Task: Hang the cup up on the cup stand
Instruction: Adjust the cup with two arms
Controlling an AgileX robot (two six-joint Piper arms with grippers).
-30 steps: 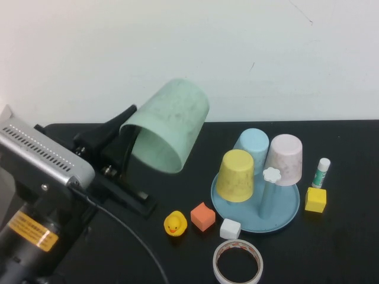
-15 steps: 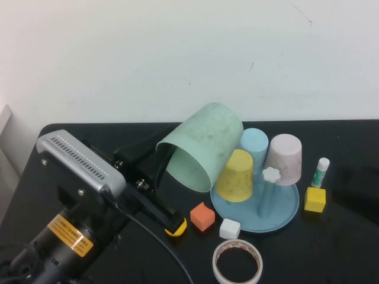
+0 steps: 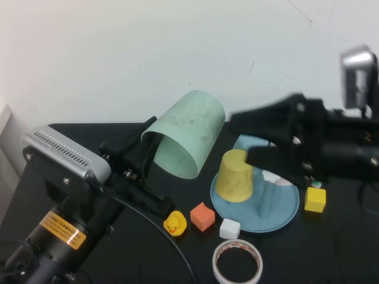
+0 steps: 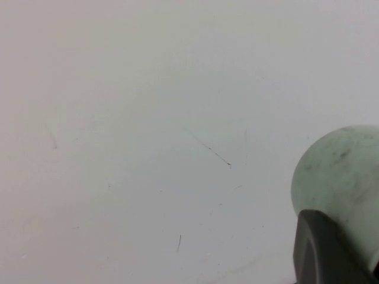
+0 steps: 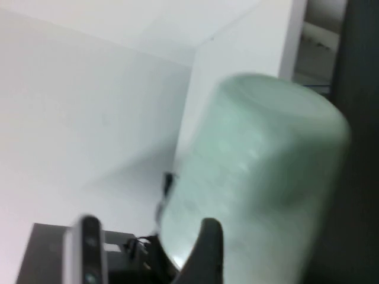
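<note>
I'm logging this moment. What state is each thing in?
Green cup: in the air, tilted, gripped at its rim.
Left gripper: shut on the green cup.
Right gripper: open, beside the green cup.
Yellow cup: upside down on the cup stand.
Tape roll: lying flat.

mint cup (image 3: 186, 139): matt speckled plastic | cup stand (image 3: 283, 220): smooth glossy plastic | table (image 3: 331, 248): matt black | tape roll (image 3: 238, 261): shiny

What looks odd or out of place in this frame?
Nothing is spilled or broken. The left hand holds the cup tilted in the air, mouth down toward the table, left of the stand. The right hand, open, reaches in over the stand toward the cup.
</note>
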